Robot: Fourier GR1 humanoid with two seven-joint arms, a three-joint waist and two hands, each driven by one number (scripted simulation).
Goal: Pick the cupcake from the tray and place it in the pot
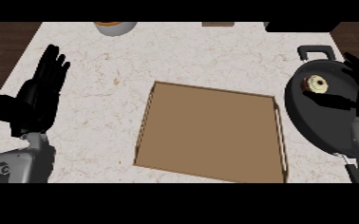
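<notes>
The cupcake [316, 84], pale with a dark centre, lies inside the black pot [329, 123] at the right edge of the counter. Nothing lies on the flat brown tray [210, 133] in the middle. My left hand [38, 92] stands open at the far left, fingers pointing up, well away from the tray. Only a small black part of my right hand [353, 62] shows at the right border, reaching in over the pot just beside the cupcake.
A grey bowl [116, 27] with something orange in it stands at the counter's back left. A small brown item [218, 23] and a dark object [301, 26] sit along the back edge. The pot's handles [316, 52] stick out front and back.
</notes>
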